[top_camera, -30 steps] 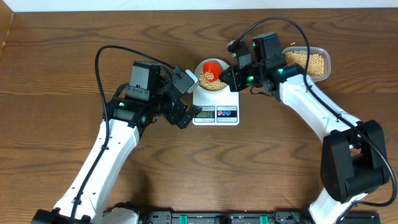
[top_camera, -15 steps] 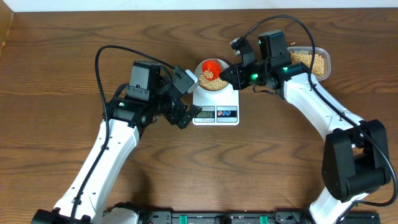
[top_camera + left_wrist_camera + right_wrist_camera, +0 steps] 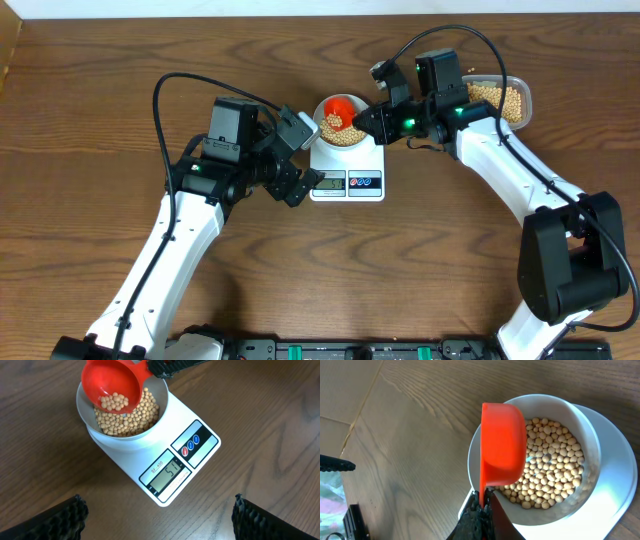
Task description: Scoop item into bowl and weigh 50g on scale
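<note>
A white bowl (image 3: 319,124) (image 3: 80,407) (image 3: 582,417) stands on the white scale (image 3: 347,163) (image 3: 145,452) (image 3: 622,465) and holds many tan beans (image 3: 349,137) (image 3: 137,416) (image 3: 552,462). The scale's display (image 3: 167,471) reads 51. My right gripper (image 3: 372,119) (image 3: 483,505) is shut on the handle of a red scoop (image 3: 341,108) (image 3: 111,380) (image 3: 504,442). The scoop hangs tilted over the bowl, and a few beans lie in it (image 3: 115,403). My left gripper (image 3: 300,160) (image 3: 159,510) stands wide open with nothing between its fingers, just left of the scale.
A clear plastic tub (image 3: 497,97) with more beans stands at the back right, behind the right arm. Bare wooden table (image 3: 100,120) surrounds the scale. The red and blue buttons (image 3: 190,445) sit beside the display.
The right wrist has shifted slightly to the right and back, with the scoop staying over the bowl. The left arm has not moved.
</note>
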Robot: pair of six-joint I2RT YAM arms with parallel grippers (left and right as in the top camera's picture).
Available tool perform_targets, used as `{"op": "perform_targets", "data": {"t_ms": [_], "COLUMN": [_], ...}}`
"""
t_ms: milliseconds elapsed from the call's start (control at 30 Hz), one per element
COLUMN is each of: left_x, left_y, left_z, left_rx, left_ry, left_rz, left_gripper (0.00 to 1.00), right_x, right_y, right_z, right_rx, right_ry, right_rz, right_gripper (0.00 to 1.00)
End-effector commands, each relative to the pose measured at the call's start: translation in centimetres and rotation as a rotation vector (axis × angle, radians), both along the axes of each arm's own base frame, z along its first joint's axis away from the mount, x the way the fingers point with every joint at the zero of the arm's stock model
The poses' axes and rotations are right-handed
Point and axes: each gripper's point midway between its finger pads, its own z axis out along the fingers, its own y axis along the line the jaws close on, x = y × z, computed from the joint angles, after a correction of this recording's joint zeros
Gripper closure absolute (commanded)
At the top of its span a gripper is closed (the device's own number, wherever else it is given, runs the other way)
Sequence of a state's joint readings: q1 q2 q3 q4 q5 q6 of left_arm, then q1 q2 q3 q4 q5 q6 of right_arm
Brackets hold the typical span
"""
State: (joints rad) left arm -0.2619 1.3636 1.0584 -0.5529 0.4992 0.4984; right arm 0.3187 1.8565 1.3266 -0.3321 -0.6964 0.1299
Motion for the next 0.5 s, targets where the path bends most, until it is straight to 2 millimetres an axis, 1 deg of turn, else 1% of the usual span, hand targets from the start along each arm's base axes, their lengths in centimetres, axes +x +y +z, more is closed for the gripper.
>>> {"op": "perform_targets", "data": {"t_ms": [0,267,367,467], "left_x": [-0.2,-0.2,-0.2,-0.2], "left_y": [-0.1,-0.1,-0.1,-0.1], "left_z": [-0.3,-0.3,-0.3,-0.3], "left_rx": [0.002,0.002,0.001,0.002], "left_ry": [0.003,0.003,0.004,0.003], "left_rz": [-0.011,-0.011,-0.011,-0.011], "left_gripper": [0.05,0.05,0.05,0.05], "right_x": [0.1,-0.2,0.1,0.8], "right_y": [-0.3,-0.1,-0.6,-1.5], "right_z": [-0.4,0.6,0.5,-0.4], "right_rx": [0.013,0.092,0.081,0.018], "right_ry": [0.020,0.060,0.057,0.042], "right_rz": [-0.002,0.012,-0.004,-0.050], "right_gripper": [0.99,0.99,0.99,0.99]}}
